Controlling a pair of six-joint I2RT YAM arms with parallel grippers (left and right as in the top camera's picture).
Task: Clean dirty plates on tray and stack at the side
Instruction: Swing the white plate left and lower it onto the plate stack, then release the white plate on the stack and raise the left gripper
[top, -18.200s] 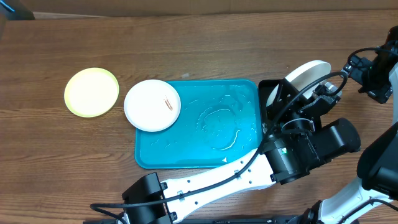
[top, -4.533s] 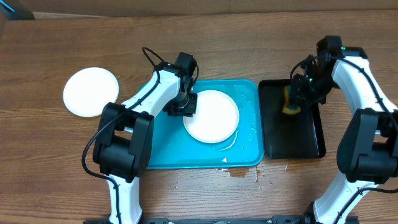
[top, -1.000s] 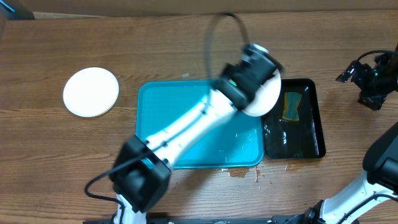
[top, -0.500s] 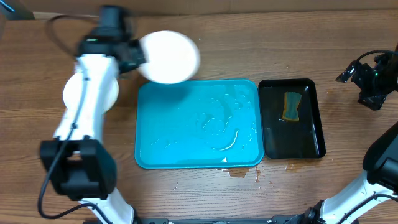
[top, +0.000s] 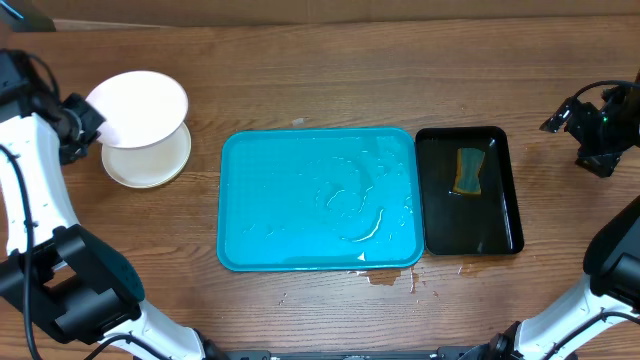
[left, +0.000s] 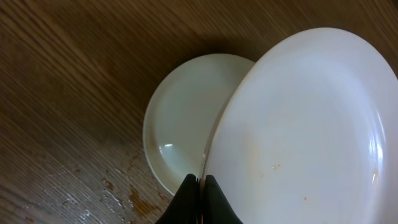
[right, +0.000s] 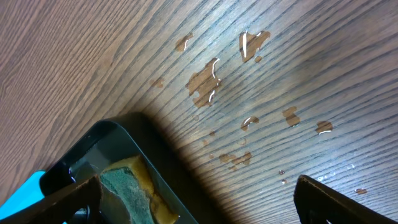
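My left gripper (top: 88, 122) is shut on the rim of a white plate (top: 138, 106) and holds it tilted above the stack of plates (top: 150, 167) left of the tray. In the left wrist view the held white plate (left: 305, 130) fills the right side, my jaws (left: 200, 186) pinch its edge, and the pale plate on the table (left: 186, 118) lies under it. The turquoise tray (top: 300, 200) holds only water streaks. My right gripper (top: 596, 140) is open and empty, raised at the far right; its fingertips (right: 199, 199) frame wet wood.
A black tray (top: 490, 225) with a yellow-green sponge (top: 467, 170) stands right of the turquoise tray; it also shows in the right wrist view (right: 124, 180). Water drops lie on the wood (right: 249, 43) and below the tray's front edge (top: 385, 278).
My left arm has swung the white plate from behind the tray's far left corner to the left and down, over the stack. The right arm has not moved.
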